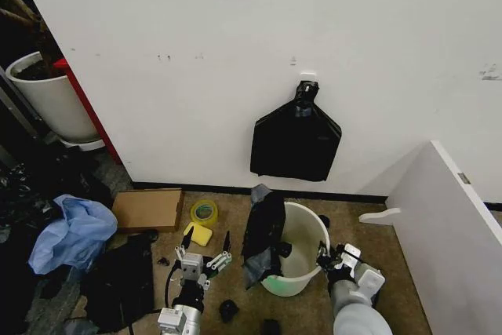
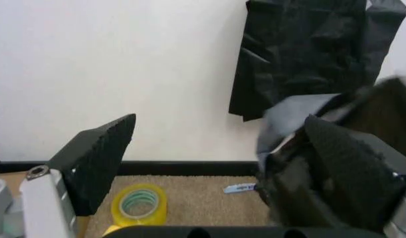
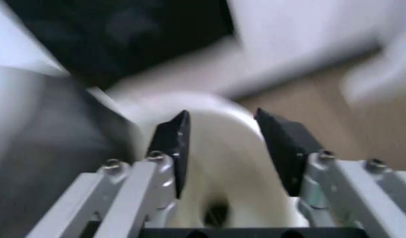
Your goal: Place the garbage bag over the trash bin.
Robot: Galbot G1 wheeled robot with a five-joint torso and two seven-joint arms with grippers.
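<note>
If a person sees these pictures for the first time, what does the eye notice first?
A white bin stands on the carpet near the wall, with a black bag draped over its left rim. A flat black bundle hangs on the wall above. The left claw is open beside the bag.

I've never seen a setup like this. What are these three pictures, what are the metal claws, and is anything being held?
One picture looks down from the robot's head; the other two come from cameras on its wrists. The claws are its left gripper and right gripper, both open and holding nothing. Between them a round white plastic trash bin stands on the brown carpet, with a thin glossy black garbage bag draped over its rim on the left gripper's side. A yellow tape roll and a flat piece of cardboard lie nearby.
</note>
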